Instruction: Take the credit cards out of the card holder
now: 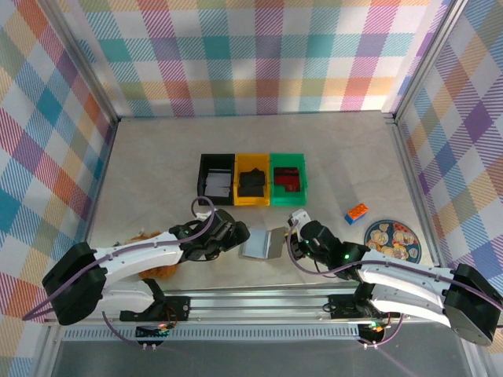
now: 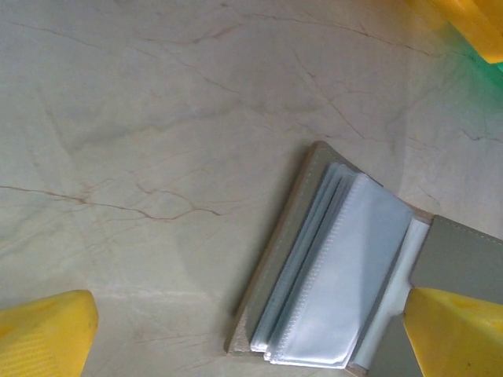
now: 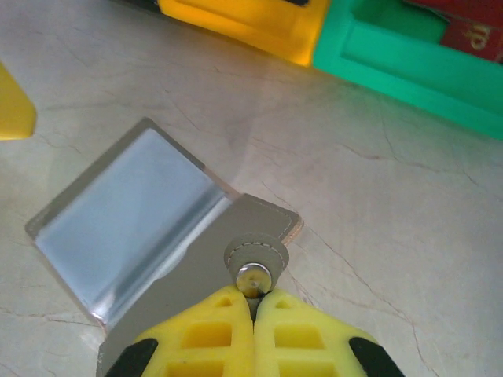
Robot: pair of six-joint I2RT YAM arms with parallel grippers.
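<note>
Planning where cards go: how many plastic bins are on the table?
3, side by side beyond the card holder: black bin left, yellow bin middle, green bin right.

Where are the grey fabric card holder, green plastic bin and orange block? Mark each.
grey fabric card holder (image 3: 126,220), right wrist view, clear inner sleeve.
green plastic bin (image 1: 289,201), top view, near wall.
orange block (image 1: 357,210), top view, middle.

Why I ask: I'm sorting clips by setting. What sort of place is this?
Probably a staged robot test cell: plaid cloth walls on a metal frame, a left arm and right arm bolted to a rail at the near edge of the table, and a row of plastic bins.
</note>
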